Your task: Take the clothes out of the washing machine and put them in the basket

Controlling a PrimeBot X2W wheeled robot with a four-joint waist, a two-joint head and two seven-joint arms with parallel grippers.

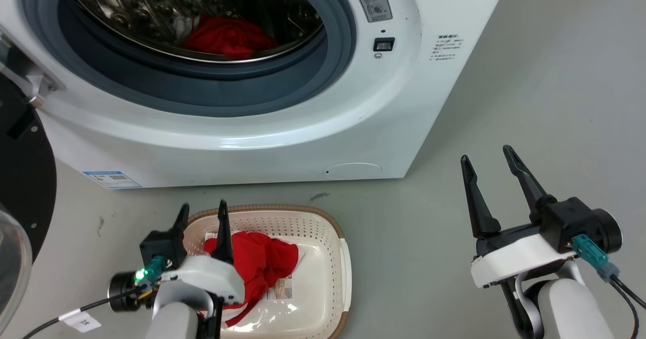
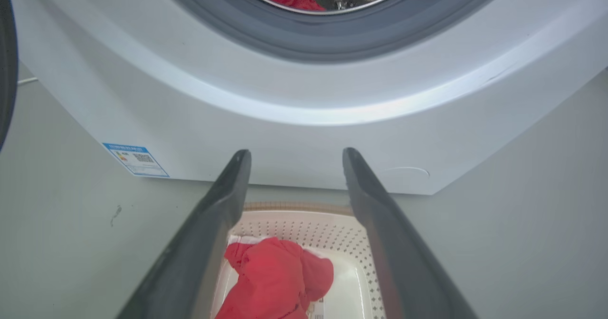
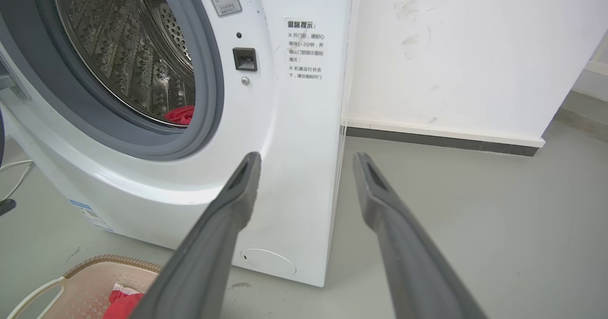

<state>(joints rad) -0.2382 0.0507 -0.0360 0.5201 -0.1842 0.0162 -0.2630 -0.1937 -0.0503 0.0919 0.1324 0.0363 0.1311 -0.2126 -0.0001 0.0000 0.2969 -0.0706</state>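
Observation:
The white washing machine (image 1: 282, 127) stands with its round porthole open; a heap of red clothes (image 1: 229, 37) lies at the bottom of the steel drum. On the floor in front sits the cream basket (image 1: 323, 228) with one red garment (image 1: 265, 263) draped inside. My left gripper (image 1: 202, 212) hovers open above the basket's left part with nothing between its fingers. In the left wrist view the garment (image 2: 275, 281) lies below the open fingers. My right gripper (image 1: 487, 163) is open over bare floor right of the basket, and in its wrist view it (image 3: 306, 160) points at the machine's front right corner.
The machine's black-framed glass door (image 1: 20, 187) hangs open at the far left. Grey floor (image 1: 530, 102) spreads to the right of the machine. A white wall with a dark skirting strip (image 3: 441, 141) stands behind it.

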